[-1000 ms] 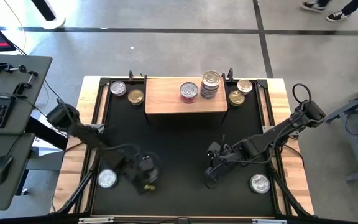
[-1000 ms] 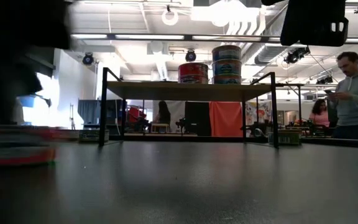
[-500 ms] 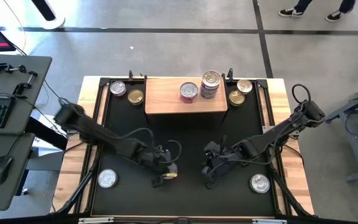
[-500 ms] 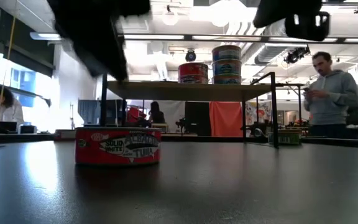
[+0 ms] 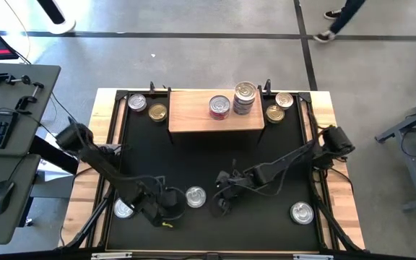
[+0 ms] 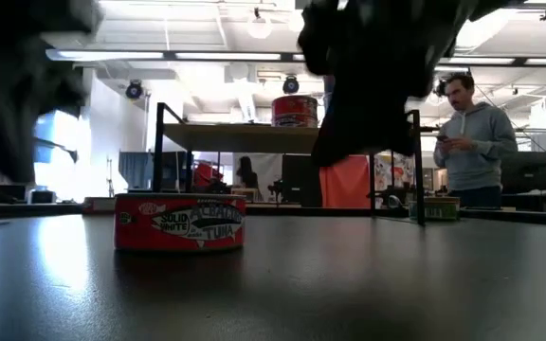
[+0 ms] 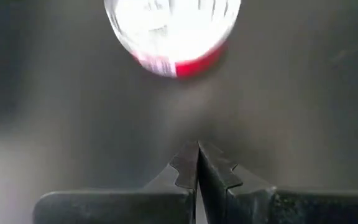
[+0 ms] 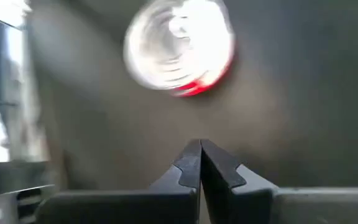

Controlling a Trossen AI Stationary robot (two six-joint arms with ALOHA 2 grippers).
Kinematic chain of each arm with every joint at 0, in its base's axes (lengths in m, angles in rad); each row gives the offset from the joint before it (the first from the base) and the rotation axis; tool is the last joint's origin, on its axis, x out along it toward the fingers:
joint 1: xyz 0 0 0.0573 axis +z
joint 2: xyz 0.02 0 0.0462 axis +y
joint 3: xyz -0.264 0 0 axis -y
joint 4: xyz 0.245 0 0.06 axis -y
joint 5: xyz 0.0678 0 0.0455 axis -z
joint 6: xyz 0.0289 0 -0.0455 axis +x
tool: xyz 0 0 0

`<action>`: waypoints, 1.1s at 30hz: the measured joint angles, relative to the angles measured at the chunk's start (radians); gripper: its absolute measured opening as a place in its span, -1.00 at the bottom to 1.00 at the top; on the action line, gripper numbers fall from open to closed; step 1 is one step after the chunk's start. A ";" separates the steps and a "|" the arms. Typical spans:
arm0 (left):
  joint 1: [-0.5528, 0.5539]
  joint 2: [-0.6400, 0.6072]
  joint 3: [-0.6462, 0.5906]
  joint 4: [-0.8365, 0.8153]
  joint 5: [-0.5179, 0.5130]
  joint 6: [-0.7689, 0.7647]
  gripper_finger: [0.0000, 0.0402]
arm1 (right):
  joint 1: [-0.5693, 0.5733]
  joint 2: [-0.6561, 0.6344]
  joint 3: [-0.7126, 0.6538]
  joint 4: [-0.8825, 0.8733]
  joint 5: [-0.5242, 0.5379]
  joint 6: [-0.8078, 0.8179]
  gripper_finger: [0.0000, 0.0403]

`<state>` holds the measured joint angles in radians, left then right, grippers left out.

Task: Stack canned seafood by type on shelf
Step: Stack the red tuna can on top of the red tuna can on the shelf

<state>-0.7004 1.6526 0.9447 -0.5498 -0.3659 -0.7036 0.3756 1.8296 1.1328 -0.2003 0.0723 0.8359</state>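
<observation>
Grippers, left [image 5: 170, 209] and right [image 5: 222, 202], both pinched closed and empty, flank the red tin [image 5: 196, 196]; unopened, either could knock it away.

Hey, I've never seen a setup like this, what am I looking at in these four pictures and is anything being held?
These are two dark robot arms working at a table covered by a black mat. One picture looks straight down from above, one looks level across the tabletop, and two come from cameras on the arms' wrists.

At the far edge stands a wooden shelf with a red tin and a small stack of tins on it. More tins sit on either side of the shelf and near the front corners.

Both arms reach toward one red tuna tin in the middle front. The left gripper and the right gripper are both shut and empty; nothing is held. A person stands in the room behind.
</observation>
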 joint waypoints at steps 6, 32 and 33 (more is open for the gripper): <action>0.023 0.110 -0.029 0.149 -0.021 -0.056 -1.00 | -0.030 0.100 0.000 0.107 0.019 -0.127 -1.00; 0.161 0.134 -0.029 0.384 -0.039 0.185 -1.00 | -0.043 0.128 -0.003 0.158 0.076 -0.173 -1.00; 0.166 0.139 -0.029 0.383 -0.039 0.185 -1.00 | -0.042 0.117 -0.003 0.150 0.076 -0.167 -1.00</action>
<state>-0.5349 1.7920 0.9154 -0.1671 -0.4053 -0.5186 0.3332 1.9465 1.1297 -0.0506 0.1486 0.6688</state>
